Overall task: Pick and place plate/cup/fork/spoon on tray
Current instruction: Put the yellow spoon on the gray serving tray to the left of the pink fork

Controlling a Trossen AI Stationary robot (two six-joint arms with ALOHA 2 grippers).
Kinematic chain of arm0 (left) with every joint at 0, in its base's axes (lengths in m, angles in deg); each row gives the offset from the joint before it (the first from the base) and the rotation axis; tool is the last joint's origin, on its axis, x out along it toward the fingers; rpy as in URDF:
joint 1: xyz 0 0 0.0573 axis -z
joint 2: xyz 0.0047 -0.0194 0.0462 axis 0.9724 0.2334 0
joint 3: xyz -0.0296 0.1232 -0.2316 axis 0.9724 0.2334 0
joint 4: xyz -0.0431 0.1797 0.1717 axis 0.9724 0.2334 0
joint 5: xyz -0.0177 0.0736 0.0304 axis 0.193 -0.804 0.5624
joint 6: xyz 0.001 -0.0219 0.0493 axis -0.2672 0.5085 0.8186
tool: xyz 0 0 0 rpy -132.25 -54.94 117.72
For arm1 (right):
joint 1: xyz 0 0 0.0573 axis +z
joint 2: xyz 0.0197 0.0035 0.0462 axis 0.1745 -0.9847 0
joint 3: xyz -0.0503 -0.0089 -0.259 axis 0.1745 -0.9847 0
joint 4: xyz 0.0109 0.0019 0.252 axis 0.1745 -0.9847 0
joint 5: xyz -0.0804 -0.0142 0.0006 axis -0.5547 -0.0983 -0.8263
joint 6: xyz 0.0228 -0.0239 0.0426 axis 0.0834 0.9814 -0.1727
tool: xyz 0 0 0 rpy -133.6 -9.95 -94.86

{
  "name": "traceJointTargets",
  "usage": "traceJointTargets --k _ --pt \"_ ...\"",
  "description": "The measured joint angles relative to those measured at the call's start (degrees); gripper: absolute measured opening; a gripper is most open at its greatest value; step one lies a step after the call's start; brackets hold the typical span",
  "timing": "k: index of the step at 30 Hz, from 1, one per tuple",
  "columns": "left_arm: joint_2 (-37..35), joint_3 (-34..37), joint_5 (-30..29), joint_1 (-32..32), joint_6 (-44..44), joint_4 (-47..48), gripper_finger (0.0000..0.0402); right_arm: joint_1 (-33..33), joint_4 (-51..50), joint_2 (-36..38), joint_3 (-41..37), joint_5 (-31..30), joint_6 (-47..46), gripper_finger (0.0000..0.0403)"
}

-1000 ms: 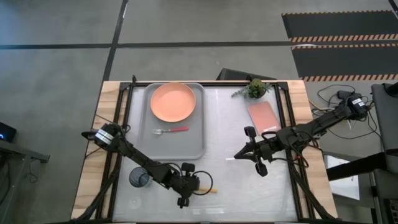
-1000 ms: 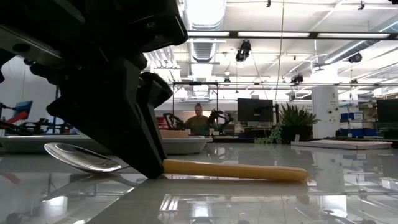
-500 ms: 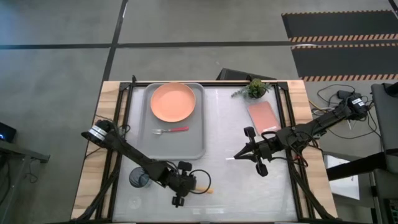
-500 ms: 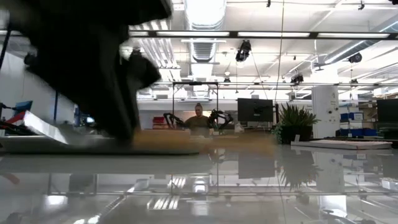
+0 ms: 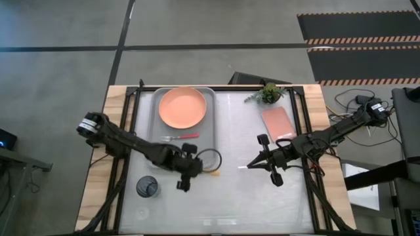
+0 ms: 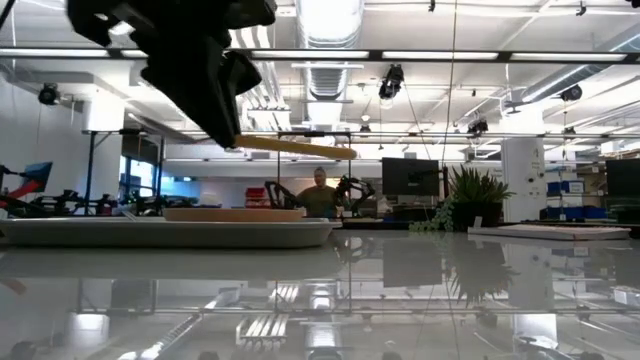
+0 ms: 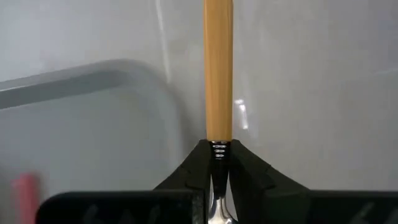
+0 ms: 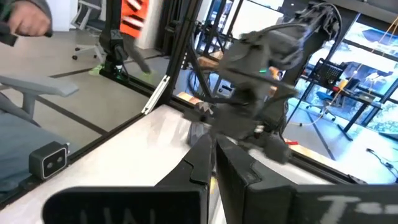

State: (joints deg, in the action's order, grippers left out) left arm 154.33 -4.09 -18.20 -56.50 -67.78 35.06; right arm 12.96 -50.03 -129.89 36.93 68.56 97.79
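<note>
The spoon (image 7: 218, 68), orange handle pointing away, is pinched at its neck by the left gripper (image 5: 187, 167) and held clear of the table, just lower right of the tray's (image 5: 209, 128) corner in the overhead view, likely so it can be carried over the rim. On the tray sit the plate (image 5: 182, 107) and fork (image 5: 181, 137). The cup (image 5: 147, 187) waits lower left on the table. The right gripper (image 5: 270, 164) idles centre right, fingers pressed together.

Salmon-orange plate (image 5: 182, 107) on light-grey tray (image 5: 209, 128); orange-yellow spoon (image 7: 218, 68) handle; dark grey-blue cup (image 5: 147, 187).
</note>
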Motion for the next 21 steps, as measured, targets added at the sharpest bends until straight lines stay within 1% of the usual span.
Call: traceJointTargets --k 4,7,11,15,21 --pt "-2.39 0.42 -0.92 -3.62 4.12 1.86 0.0020 0.00 -0.36 0.00 0.00 -0.04 0.00 0.0009" --pt "-3.95 2.28 -1.05 -6.00 6.24 1.50 0.0020 0.00 -0.50 0.00 0.00 -0.06 0.00 0.0009" --pt "-6.28 8.08 -1.12 -8.82 7.21 -0.78 0.0020 0.00 -0.72 0.00 0.00 -0.06 0.02 0.0009" --pt "-8.11 14.33 -1.12 -11.26 5.99 -2.58 0.0020 0.00 -0.72 0.00 0.00 -0.08 0.17 0.0009" --pt "-9.27 20.18 -1.11 -13.62 4.17 -3.06 0.0020 -0.02 -0.64 0.00 0.00 -0.10 0.64 0.0009"
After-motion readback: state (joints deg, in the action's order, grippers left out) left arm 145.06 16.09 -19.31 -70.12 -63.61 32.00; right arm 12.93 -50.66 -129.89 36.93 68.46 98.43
